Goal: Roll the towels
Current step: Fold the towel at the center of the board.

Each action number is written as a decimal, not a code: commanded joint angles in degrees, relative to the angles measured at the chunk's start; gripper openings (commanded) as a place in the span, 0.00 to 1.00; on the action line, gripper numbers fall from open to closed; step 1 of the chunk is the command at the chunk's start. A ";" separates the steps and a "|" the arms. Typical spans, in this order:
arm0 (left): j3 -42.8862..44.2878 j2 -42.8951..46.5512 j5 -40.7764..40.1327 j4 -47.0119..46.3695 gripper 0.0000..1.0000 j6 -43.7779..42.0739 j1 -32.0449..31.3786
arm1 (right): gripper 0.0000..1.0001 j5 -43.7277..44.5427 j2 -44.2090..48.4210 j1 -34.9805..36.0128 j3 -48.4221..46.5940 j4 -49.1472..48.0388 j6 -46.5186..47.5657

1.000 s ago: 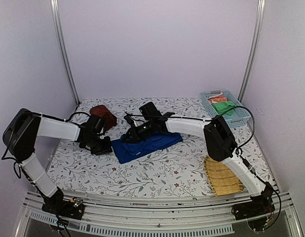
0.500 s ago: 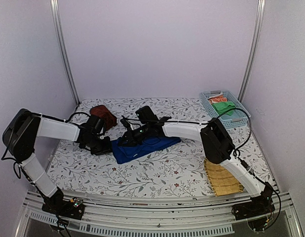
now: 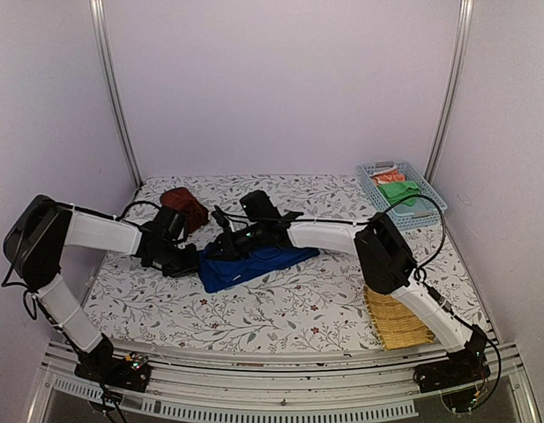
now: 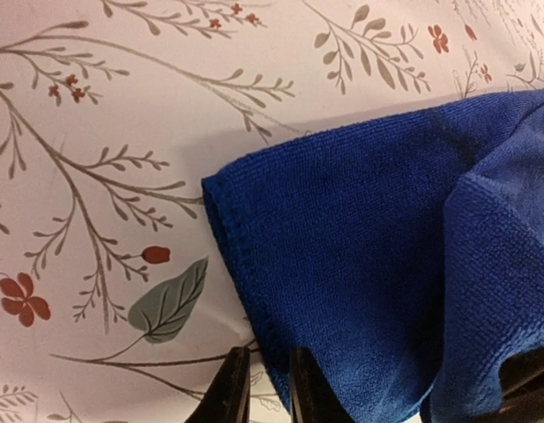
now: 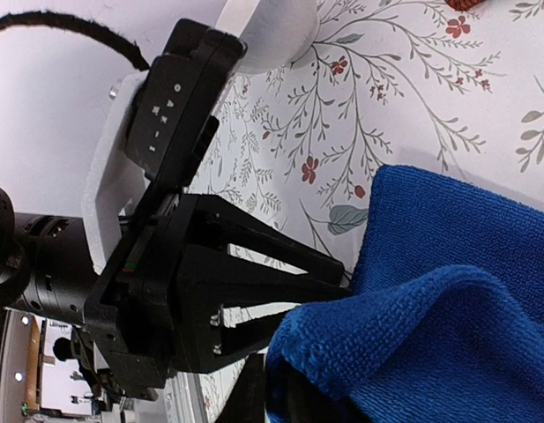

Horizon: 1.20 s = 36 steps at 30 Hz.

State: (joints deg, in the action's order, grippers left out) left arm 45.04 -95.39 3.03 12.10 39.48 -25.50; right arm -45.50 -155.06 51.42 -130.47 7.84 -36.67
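Observation:
The royal blue towel (image 3: 258, 262) lies mid-table, its right part folded back over itself. My left gripper (image 3: 196, 262) sits low at its left end. In the left wrist view the left gripper (image 4: 264, 389) is part open at the hem of the blue towel (image 4: 360, 256). My right gripper (image 3: 224, 249) is just right of it. Seen from the right wrist, that gripper (image 5: 276, 401) is opening on a raised fold of the blue towel (image 5: 448, 326), close to the left gripper (image 5: 329, 284). The reddish-brown towel (image 3: 185, 206) sits bundled at the back left.
A light blue basket (image 3: 423, 210) at the back right holds a green cloth (image 3: 400, 192) and an orange-red cloth (image 3: 387, 177). A woven straw mat (image 3: 398, 317) lies at the front right. The flowered tablecloth (image 3: 280, 304) covers the table between side walls.
My right gripper has moved left with the blue fold, bringing it closer to the left gripper, so the towel looks shorter. The left arm has barely moved.

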 commanded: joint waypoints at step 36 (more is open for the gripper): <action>5.12 3.20 -2.03 5.95 0.38 4.15 -0.65 | 0.21 -0.67 26.29 -20.56 32.62 12.63 43.47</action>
State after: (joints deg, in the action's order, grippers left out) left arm 47.29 -89.60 4.56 16.86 48.88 -27.59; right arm -46.30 -128.40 31.57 -98.19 19.27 2.70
